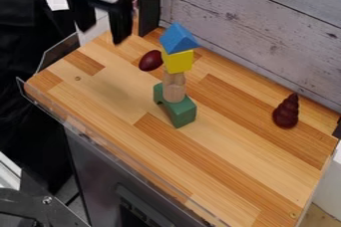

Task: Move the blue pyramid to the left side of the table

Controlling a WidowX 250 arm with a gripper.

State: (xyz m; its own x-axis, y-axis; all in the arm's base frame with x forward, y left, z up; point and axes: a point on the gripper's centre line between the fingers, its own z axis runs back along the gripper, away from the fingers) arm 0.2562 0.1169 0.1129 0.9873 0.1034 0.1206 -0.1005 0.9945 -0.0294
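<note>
The black gripper (102, 31) hangs at the upper left, above the table's back left part, open with nothing between its fingers. To its right, the blue pyramid (178, 39), a triangular block, sits on top of a stack, apart from the gripper. Under it is a yellow block (178, 61), then a natural wood piece (174, 87), and a green arch-shaped block (177, 107) at the base, standing on the wooden table (226, 144).
A dark red egg-shaped object (151, 60) lies left of the stack. Toward the right back edge stands a dark red ridged cone (286, 112). A grey plank wall (266, 27) runs along the back, and a clear low rim (100, 144) borders the front left edge.
</note>
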